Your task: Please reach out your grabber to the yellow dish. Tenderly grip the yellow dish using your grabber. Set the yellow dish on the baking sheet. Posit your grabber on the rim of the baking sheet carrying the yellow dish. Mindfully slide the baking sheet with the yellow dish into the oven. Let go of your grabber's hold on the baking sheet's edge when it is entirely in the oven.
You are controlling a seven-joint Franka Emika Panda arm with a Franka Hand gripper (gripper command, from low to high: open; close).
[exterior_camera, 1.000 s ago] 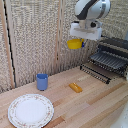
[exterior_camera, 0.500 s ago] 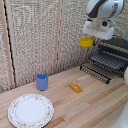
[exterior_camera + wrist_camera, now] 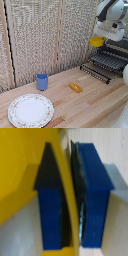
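The blue fingers [image 3: 95, 198] are clamped narrowly on the thin rim of the yellow dish [image 3: 97, 41], a small bright bowl held aloft by the grabber [image 3: 106, 37] above the ribbed baking sheet [image 3: 111, 61]; at seven o'clock a flat orange piece [image 3: 75, 87], a blue cup [image 3: 42, 81] and a patterned plate [image 3: 30, 110] are seen on the wooden table [image 3: 95, 105].

Pale planked wooden worktop [image 3: 95, 102], matt, visible grain and seams. Backdrop of woven beige reed-like panels [image 3: 35, 40], rough, fine-ribbed. Small round bright-yellow bowl [image 3: 97, 41], smooth, plastic-looking, slight sheen; rim thin and glossy in wrist view [image 3: 67, 183]. White boxy claw [image 3: 107, 34] with smooth hard shell; blue fingers [image 3: 95, 193] matt, dark rubbery-looking pads. Dark ribbed metal rack tray [image 3: 107, 62], dull finish. Blue plastic-looking cup [image 3: 42, 81], smooth. Large white patterned plate [image 3: 30, 110], glazed look. Flat orange-yellow oblong piece [image 3: 75, 87], smooth.
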